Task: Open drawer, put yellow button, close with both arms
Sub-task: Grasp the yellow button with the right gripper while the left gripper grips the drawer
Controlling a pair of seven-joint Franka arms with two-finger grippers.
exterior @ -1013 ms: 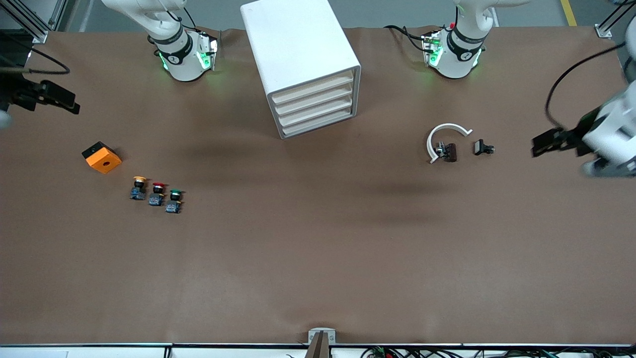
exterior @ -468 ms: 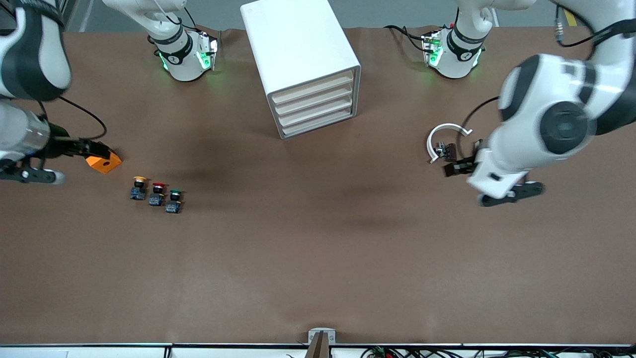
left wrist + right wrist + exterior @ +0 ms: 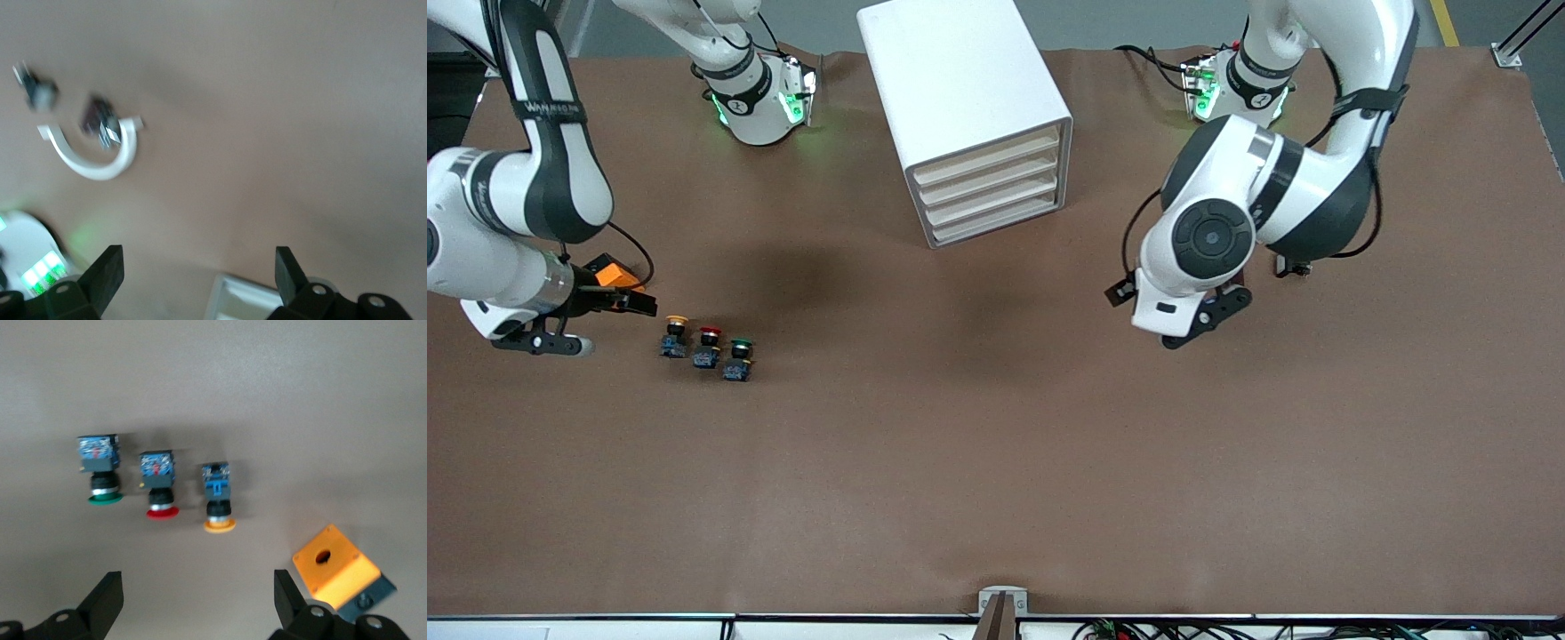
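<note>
Drawer [image 3: 985,156] closed, yellow button [image 3: 675,335] untouched on the table; right gripper [image 3: 630,303] near it and left gripper [image 3: 1123,290] over bare table, both spread apart.

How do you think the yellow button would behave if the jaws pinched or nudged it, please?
The yellow button is small, so probably light and easily shoved. It lies on its side, and its round cap is wider than the collar, so it might pivot rather than slide straight. The square base block probably offers the right gripper flatter faces.
</note>
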